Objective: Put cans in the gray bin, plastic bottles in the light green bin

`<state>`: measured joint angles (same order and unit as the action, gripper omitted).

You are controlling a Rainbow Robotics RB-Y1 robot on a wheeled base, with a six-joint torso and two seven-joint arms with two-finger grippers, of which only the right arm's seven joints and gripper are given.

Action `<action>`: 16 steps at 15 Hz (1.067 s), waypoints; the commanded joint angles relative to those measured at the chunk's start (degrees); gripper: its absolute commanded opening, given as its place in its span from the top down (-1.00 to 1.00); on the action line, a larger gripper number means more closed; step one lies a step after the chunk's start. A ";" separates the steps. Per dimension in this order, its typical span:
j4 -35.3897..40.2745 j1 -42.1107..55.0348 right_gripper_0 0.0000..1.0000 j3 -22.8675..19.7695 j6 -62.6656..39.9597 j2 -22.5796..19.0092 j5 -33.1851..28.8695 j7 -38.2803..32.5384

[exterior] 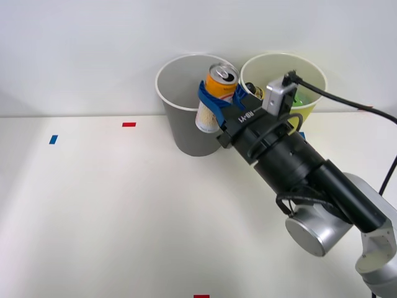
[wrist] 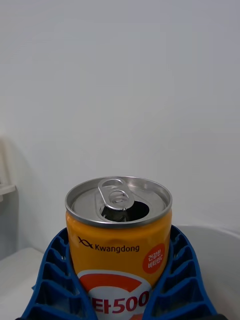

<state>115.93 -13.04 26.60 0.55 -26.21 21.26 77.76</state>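
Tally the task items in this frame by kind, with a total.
Cans: 1, the orange can held in the right end effector in front of the gray bin
Bins: 2, the gray bin and the light green bin
Plastic bottles: 2 partly seen inside the light green bin, a green one and a dark-capped one
Total: 5

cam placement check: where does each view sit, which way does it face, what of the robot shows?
Front view: above the arms, facing forward and down at the table, gray bin and light green bin; the right arm shows, its right gripper holding the can at the gray bin's mouth.
Right wrist view: on the right wrist, facing the can and wall; blue fingers show.
Shared: can, fingers.
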 commanded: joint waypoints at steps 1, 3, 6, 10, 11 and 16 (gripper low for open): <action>-0.01 -5.50 0.79 -3.57 -9.61 4.85 0.27 -0.41; -0.01 -8.23 0.79 -5.24 -15.14 7.13 -0.25 -0.50; -6.51 -12.89 0.78 -5.42 -14.18 8.63 -1.40 -0.68; -22.95 -21.41 0.79 -5.24 -4.95 13.02 -3.42 -0.68; -26.37 -23.17 0.79 -5.24 -3.54 13.90 -3.95 -0.68; -36.83 -28.62 0.79 -5.33 0.68 16.54 -5.35 0.20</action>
<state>80.48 -40.75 21.33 0.68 -10.00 16.30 77.61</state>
